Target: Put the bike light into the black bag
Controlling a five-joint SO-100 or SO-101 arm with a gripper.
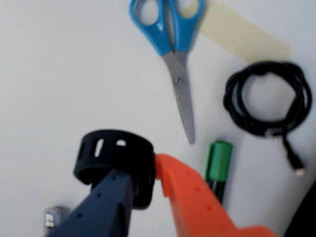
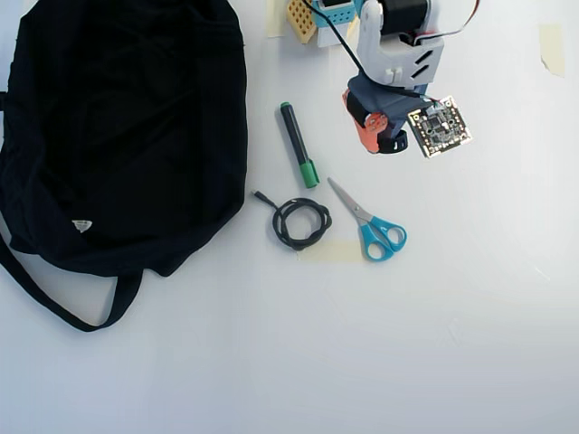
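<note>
Your black bag [image 2: 118, 136] is lying on the white bench [image 2: 452, 344], well apart from the pincer [image 2: 380, 136], far off to its left in the overhead view. It is carrying a small white triangular label near its lower edge; any writing on that label is too small to read. No other brand or lettering is showing legibly on anything.

Your arm [image 2: 398, 45] is reaching in from the top edge of the overhead view, with a bare circuit board just beside the pincer on its right.

The blue-handled scissors [image 2: 371, 221] are lying below the pincer in the overhead view, over a strip of pale tape [image 1: 242, 32]. The green-capped marker [image 2: 298, 145] is lying to the pincer's left, and the coiled black cable [image 2: 300, 222] is sitting below-left of it.

In the wrist view, your pincer [image 1: 148, 182] is gripping the bike light [image 1: 114, 160]: the dark finger and the orange finger are closing on its black looped strap, holding it right at the fingertips.
</note>
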